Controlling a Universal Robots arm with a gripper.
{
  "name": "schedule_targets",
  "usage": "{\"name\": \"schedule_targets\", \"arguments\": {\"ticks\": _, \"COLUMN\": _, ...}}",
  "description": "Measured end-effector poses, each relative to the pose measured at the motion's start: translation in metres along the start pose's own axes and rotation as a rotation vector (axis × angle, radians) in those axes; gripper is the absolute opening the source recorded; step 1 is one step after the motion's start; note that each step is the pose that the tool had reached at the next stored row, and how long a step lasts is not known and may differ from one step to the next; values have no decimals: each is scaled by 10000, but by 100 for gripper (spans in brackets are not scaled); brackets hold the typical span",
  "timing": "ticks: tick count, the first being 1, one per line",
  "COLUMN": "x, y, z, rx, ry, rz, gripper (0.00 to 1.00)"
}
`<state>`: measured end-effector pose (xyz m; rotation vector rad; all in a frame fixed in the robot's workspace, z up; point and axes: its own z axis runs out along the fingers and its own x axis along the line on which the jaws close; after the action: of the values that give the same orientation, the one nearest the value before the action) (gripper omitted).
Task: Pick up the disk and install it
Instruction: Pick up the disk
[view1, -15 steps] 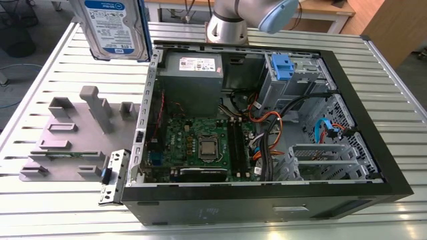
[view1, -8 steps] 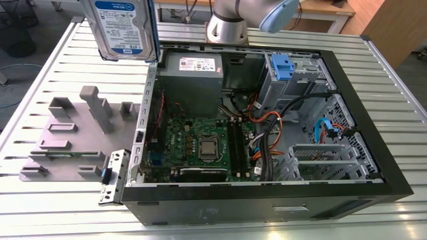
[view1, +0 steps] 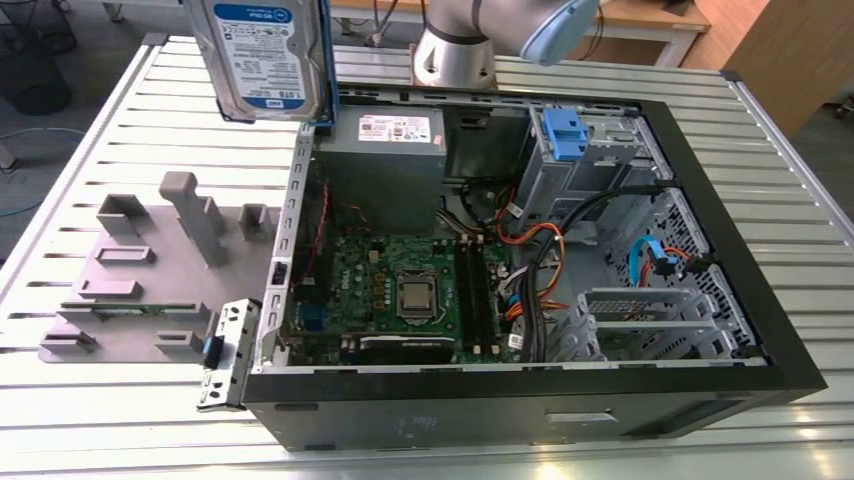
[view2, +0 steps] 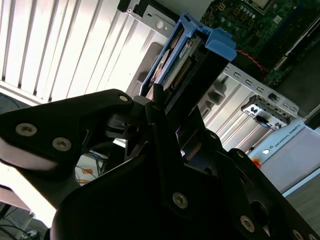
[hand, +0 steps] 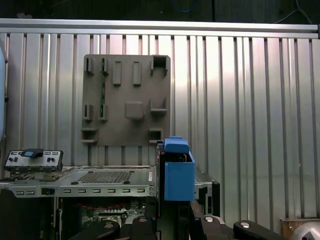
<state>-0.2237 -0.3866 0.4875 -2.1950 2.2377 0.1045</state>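
Pinching the disk (view1: 267, 50) edge-up, the gripper (view2: 167, 107) has its jaws pressed against the two flat faces. Disk hangs above the computer case's (view1: 534, 410) corner beside the power supply (view1: 380, 150). Judged rigid, dense, shock-sensitive. Smooth metal may slip, so hold the faces, clear of the connector.
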Motion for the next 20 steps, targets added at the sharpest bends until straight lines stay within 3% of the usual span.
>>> {"name": "schedule_targets", "arguments": {"ticks": 20, "x": -8, "y": -432, "z": -13, "rx": 0, "ry": 0, "rz": -1, "gripper": 35}}
